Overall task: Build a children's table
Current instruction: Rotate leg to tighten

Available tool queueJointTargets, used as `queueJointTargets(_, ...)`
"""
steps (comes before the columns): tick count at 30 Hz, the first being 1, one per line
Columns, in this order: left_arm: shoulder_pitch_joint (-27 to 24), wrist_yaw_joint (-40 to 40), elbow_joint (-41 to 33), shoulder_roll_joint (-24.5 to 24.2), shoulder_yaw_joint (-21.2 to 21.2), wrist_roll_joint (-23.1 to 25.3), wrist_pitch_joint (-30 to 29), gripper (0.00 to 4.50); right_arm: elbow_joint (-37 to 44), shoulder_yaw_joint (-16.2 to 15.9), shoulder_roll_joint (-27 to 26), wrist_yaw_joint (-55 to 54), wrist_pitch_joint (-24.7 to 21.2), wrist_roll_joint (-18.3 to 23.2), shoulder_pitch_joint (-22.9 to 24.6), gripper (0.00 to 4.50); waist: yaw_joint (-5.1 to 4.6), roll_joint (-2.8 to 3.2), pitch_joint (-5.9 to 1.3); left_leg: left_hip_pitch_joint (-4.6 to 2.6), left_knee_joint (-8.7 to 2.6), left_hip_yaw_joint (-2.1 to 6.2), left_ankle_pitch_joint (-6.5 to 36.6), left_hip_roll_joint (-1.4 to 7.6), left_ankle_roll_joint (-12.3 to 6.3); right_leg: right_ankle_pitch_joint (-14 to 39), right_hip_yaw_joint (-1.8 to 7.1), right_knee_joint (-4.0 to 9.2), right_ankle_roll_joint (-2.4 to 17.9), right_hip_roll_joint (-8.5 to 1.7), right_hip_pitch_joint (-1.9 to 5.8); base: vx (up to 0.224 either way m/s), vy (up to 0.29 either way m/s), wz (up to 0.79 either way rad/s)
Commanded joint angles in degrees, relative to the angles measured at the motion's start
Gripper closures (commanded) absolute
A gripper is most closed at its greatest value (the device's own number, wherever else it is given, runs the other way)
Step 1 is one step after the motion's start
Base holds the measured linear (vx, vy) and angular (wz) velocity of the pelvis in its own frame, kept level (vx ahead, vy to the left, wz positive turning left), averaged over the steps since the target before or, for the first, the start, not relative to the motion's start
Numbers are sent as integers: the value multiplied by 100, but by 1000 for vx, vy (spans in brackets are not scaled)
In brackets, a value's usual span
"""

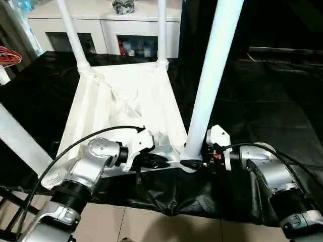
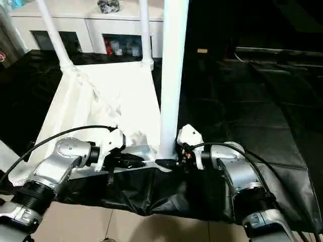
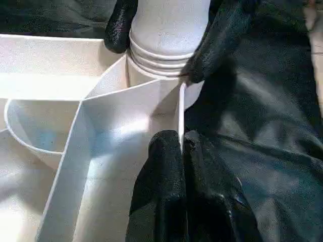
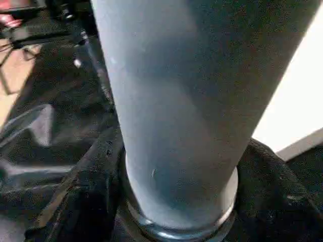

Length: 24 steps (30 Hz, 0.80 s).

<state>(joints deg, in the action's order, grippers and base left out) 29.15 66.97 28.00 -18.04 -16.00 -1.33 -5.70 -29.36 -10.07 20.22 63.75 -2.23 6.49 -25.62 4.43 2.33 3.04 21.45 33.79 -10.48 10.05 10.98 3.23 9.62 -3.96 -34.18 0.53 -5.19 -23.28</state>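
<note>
White ribbed plastic tabletop (image 1: 126,101) lies upside down ahead of both grippers. Left gripper (image 3: 180,146) pinched closed on its near rim wall. Right gripper (image 3: 156,38) straddles the base of the white tubular leg (image 1: 212,75) upright in the near corner socket, fingers (image 3: 222,35) touching it.
</note>
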Motion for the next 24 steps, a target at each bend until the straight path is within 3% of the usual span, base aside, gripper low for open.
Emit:
queueJointTargets(1, 214, -422, -14, 190, 168, -29, 118, 450, -126, 9, -258, -567, -33, -92, -11, 182, -22, -72, -390, -60, -386, 46, 1245, 206, -368, 1353, 224, 383, 1335, -291, 288, 0, 0, 0)
queueJointTargets(4, 314, -883, 118, 412, 233, 11, 62, 450, -617, 254, -626, -1924, -40, -362, -193, 182, -137, -92, -371, -38, -420, 76, 1489, 164, -147, 1930, 206, 433, 1123, -301, 305, 0, 0, 0)
queueJointTargets(6, 332, -997, 130, 489, 236, 22, 45, 450, -725, 320, -732, -2225, -78, -385, -232, 182, -198, -93, -368, -62, -414, 77, 1588, 167, -146, 2097, 217, 467, 1032, -301, 277, 0, 0, 0)
queueJointTargets(9, 382, -1421, 181, 842, 192, 93, -74, 450, -1002, 545, -1227, -3302, -195, -404, -347, 183, -241, -71, -378, -45, -414, 73, 1492, 168, -172, 1864, 229, 443, 1112, -300, 274, 0, 0, 0)
queueJointTargets(12, 476, -1968, 310, 1175, 193, 208, -174, 450, -1163, 570, -1594, -3917, -235, -499, -439, 183, -258, -73, -390, -57, -410, 75, 1426, 163, -168, 1732, 216, 442, 1135, -288, 287, 0, 0, 0)
queueJointTargets(13, 513, -2171, 367, 1281, 196, 256, -188, 450, -1198, 497, -1673, -3997, -151, -585, -457, 183, -265, -70, -391, -70, -402, 58, 1390, 162, -190, 1614, 227, 442, 1173, -283, 267, 0, 0, 0)
queueJointTargets(16, 555, -2360, 430, 1474, 168, 274, -218, 450, -1195, 284, -1754, -3937, 93, -756, -455, 183, -228, -82, -412, -49, -377, 47, 1189, 149, -312, 1306, 228, 417, 1235, -288, 304, 0, 0, 0)
queueJointTargets(19, 557, -2388, 429, 1531, 160, 271, -199, 450, -1129, 396, -1788, -3576, 104, -457, -432, 113, -215, -86, -411, -33, -371, 45, 1119, 147, -436, 1228, 220, 409, 1259, -288, 318, 0, 0, 0)
queueJointTargets(24, 496, -2220, 356, 1434, 197, 268, -186, 450, -991, 428, -1642, -3281, 153, -386, -402, 77, -213, -76, -401, -41, -386, 55, 1248, 164, -417, 1390, 216, 421, 1243, -287, 308, 0, 0, 0)
